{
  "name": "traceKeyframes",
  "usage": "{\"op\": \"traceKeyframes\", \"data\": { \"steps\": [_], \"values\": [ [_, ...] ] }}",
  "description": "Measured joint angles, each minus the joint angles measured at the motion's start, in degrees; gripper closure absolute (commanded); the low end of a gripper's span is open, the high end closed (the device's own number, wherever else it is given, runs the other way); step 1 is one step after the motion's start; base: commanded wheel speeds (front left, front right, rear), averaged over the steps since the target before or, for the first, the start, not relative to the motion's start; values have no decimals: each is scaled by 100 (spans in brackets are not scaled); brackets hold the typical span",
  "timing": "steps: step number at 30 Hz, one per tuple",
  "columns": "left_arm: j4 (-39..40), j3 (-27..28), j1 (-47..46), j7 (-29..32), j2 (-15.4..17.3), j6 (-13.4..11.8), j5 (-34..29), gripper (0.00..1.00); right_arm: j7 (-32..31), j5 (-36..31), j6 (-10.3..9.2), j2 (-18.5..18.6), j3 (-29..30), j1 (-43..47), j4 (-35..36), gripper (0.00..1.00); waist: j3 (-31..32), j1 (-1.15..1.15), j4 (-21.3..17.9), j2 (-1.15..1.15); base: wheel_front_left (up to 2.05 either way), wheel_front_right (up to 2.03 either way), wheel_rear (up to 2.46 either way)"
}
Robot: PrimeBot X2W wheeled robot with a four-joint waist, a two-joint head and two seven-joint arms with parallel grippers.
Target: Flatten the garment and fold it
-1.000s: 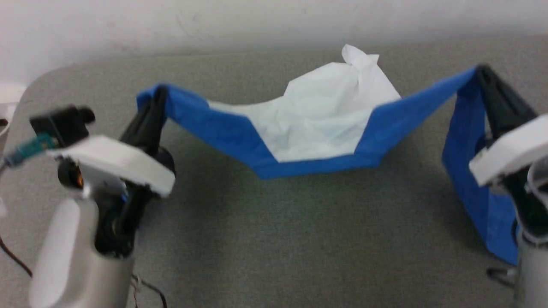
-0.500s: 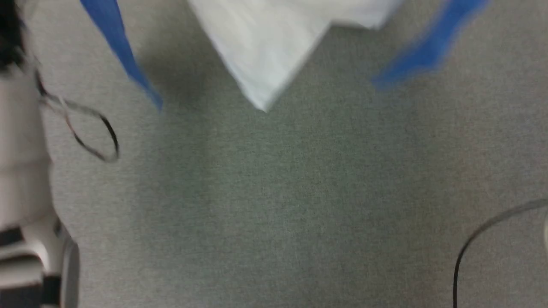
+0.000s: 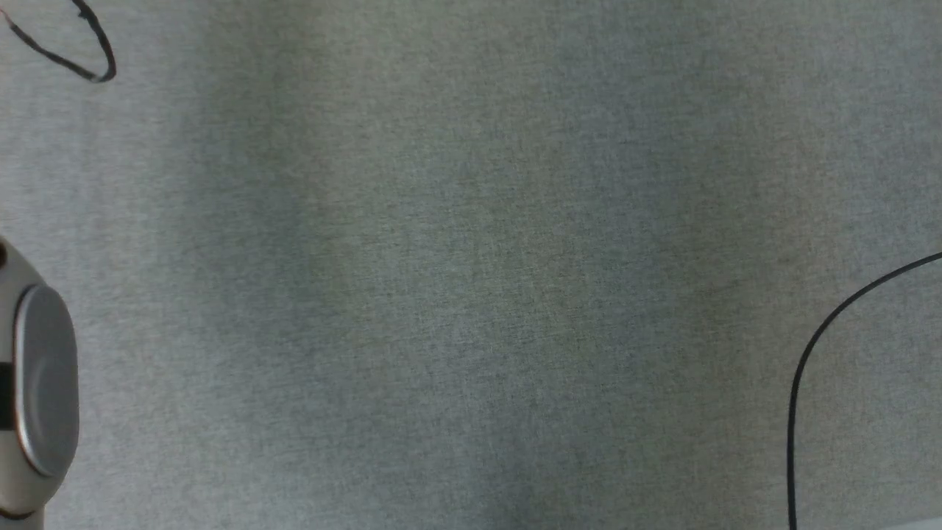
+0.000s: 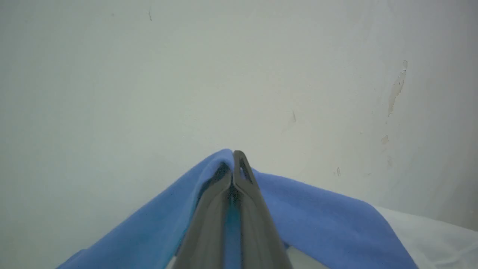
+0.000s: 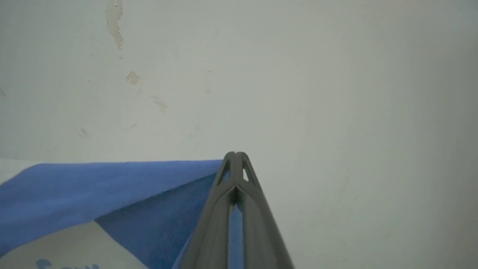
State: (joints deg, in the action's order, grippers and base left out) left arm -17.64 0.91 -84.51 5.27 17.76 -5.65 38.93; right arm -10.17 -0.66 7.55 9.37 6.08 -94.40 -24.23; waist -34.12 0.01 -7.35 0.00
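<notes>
1. Head view: a flat grey table (image 3: 471, 294) with a soft, cloth-like top. A thin black cable (image 3: 801, 383) curves up on the right. A small black cable loop (image 3: 99, 66) sits at the top left. A pale round arm part (image 3: 37, 383) pokes in at the left edge.

2. Left wrist view: this one looks at a pale wall (image 4: 149, 74) with chipped spots. The left gripper (image 4: 234, 155) is pinched tight on the garment (image 4: 328, 224), with blue cloth between its fingers. The cloth is soft and bright blue. It hangs over the fingertips like a little tent and slopes down on both sides. On the lower right the blue meets the white body of the shirt.

3. Right wrist view: the same kind of pale wall. The right gripper (image 5: 235, 155) is squeezed closed on the blue cloth too. From its tip the blue sleeve (image 5: 93, 186) runs long and almost level to the left, held up in the air. Under it, at the lower left, is white cloth with a few blurry blue marks.
</notes>
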Motion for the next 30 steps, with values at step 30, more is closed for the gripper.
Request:
{"op": "traceKeyframes", "data": {
  "steps": [30],
  "values": [
    [1397,-922,6133,657,471,175,-274,100,-1118,1741,0,190,-83,7415,2788,100,1652,-3,374,0,0,0,0]
  ]
}}
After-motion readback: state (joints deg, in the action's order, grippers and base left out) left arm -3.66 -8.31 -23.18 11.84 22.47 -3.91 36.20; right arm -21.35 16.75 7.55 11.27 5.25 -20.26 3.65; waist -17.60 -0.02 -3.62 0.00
